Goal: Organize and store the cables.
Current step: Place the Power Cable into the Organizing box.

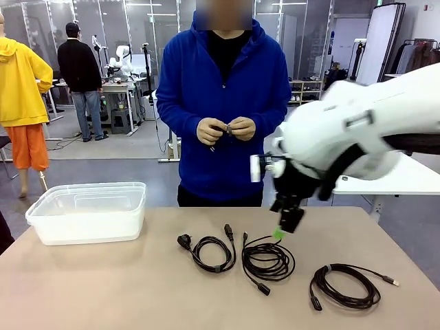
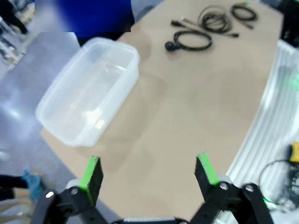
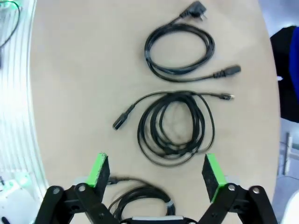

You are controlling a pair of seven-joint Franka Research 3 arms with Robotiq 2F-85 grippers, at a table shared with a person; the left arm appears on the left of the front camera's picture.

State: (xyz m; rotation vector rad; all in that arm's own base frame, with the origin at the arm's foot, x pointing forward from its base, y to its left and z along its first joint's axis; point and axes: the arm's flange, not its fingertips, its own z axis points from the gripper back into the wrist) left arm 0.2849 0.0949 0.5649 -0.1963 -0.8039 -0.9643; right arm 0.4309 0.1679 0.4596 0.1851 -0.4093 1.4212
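Note:
Three coiled black cables lie in a row on the tan table: the left one point(image 1: 210, 251), the middle one point(image 1: 268, 260) and the right one point(image 1: 344, 285). My right gripper point(image 1: 282, 228) hangs open well above the table. In the right wrist view, my right gripper point(image 3: 155, 172) looks down on the middle cable point(image 3: 172, 127) with another cable point(image 3: 180, 46) beyond it. A third cable point(image 3: 140, 198) is partly hidden under the gripper. My left gripper point(image 2: 148, 172) is open and empty, high above the table, with the cables point(image 2: 191, 41) far off.
A clear plastic bin point(image 1: 89, 223) stands empty at the table's left; the left wrist view shows this bin point(image 2: 117, 100) below. A person in a blue hoodie stands at the far side with both hands point(image 1: 227, 128) holding a small dark item at the chest.

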